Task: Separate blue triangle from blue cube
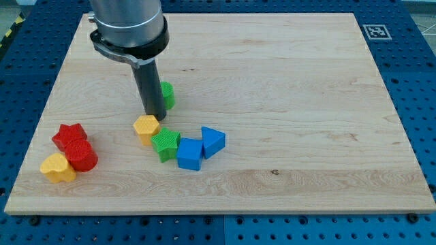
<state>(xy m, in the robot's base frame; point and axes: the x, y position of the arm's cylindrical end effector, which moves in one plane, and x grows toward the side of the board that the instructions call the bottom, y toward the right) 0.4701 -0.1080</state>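
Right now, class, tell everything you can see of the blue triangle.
The blue triangle is a small solid wedge of matte, plastic-looking material, lying flat on the wooden board, below centre. Its left side touches the blue cube. Nothing else appears to touch it. My tip stands well to its left, by the yellow block.

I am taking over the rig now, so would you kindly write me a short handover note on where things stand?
My tip is down on the board, just above the yellow block and beside a partly hidden green block. It is not touching either blue piece.

The blue cube and blue triangle sit side by side, touching or nearly so, with the triangle on the view's right. A green star presses against the cube's left.

Done: nothing visible yet. Left: push the triangle away from the cube.
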